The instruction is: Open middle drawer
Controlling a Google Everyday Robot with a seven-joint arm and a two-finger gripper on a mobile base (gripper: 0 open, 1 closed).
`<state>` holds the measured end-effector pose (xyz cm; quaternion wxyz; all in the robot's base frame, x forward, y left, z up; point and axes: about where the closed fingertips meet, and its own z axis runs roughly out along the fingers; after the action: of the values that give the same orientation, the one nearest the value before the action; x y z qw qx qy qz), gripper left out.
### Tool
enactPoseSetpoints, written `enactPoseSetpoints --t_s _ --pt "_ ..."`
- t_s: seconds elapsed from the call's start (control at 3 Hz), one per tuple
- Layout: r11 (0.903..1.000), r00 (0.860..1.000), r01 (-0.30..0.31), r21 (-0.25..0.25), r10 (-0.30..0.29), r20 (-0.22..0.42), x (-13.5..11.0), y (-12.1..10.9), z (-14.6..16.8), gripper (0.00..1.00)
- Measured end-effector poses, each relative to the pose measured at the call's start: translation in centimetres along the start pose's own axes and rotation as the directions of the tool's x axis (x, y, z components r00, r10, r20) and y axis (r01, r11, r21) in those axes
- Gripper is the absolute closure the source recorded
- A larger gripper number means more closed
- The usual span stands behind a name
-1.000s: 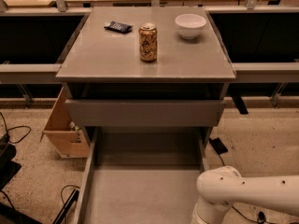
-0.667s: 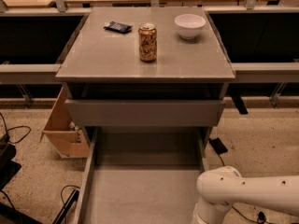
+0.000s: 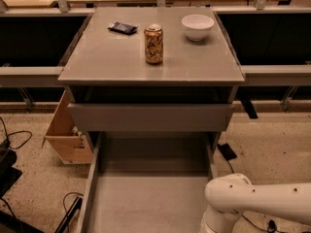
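Note:
The grey cabinet point(image 3: 151, 57) stands in the middle of the camera view. Under its top, the uppermost drawer front point(image 3: 150, 117) sits a little forward, with a dark gap above it. Below it the middle drawer point(image 3: 148, 198) is pulled far out toward me, its grey inside open to view and empty. Its front is cut off by the bottom edge. The lowest drawer is hidden beneath it. Only a white arm link point(image 3: 257, 203) shows at the lower right, beside the drawer's right wall. The gripper is out of view.
On the cabinet top stand a can point(image 3: 153, 43), a white bowl point(image 3: 197, 26) and a small dark packet point(image 3: 122, 28). A cardboard box point(image 3: 65, 135) sits on the floor at the left. Cables point(image 3: 14, 140) lie on the speckled floor on both sides.

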<state>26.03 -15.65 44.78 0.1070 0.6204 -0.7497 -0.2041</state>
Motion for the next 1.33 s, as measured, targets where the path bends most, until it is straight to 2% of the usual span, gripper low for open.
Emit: enactPoseSetpoints --t_s 0.33,0.67,1.0,1.33 --pt "1.0 1.0 0.0 0.0 0.0 0.0 -0.1 -0.4 -0.2 0.04" --pt "0.9996 0.999 -0.006 0.028 0.007 -0.041 -1.0 -0.1 -4.3 0.0" --pt "0.9856 0.992 -0.058 0.159 0.075 -0.103 -0.7 0.5 -16.9 0.0" --pt "0.9581 0.983 -0.099 0.269 0.136 -0.122 -0.4 1.7 -26.1 0.0"
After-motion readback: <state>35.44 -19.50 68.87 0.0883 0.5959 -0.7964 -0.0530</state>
